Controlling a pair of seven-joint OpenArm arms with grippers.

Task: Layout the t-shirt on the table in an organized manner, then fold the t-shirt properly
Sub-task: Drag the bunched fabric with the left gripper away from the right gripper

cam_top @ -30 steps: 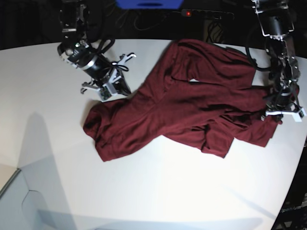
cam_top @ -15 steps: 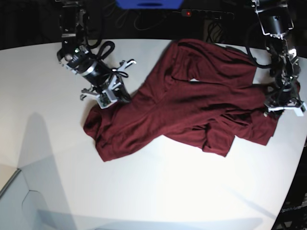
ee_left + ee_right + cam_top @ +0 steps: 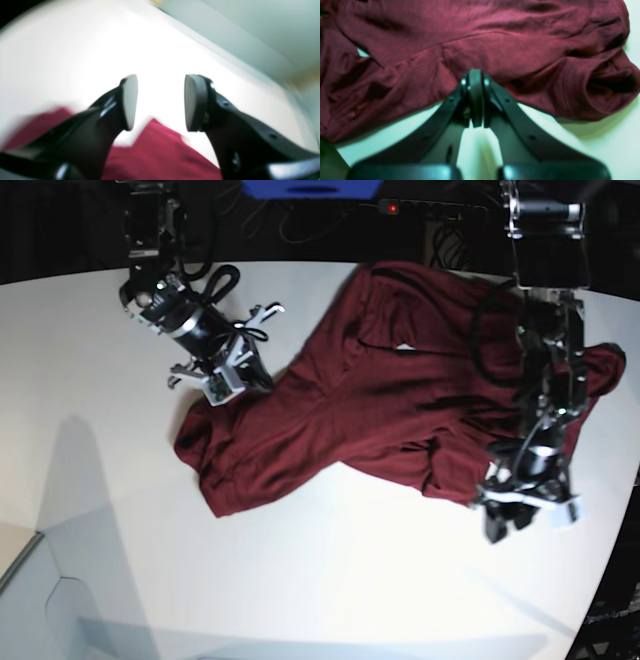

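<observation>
Spreading across most of the view, the table [image 3: 330, 580] is white with a curved edge, and the shirt [image 3: 400, 400] lies crumpled on it, running from far right toward near left in wrinkled folds, one sleeve opening bunched at its left end. At the right, the left arm [image 3: 548, 380] reaches down over the shirt's right side, its gripper [image 3: 525, 515] well above the table by the near right edge of the cloth with jaws standing well apart and nothing between them; its wrist view is blurred. At far left, the right gripper [image 3: 232, 380] sits at the shirt's far left edge, jaws pressed together, no cloth visibly pinched.
</observation>
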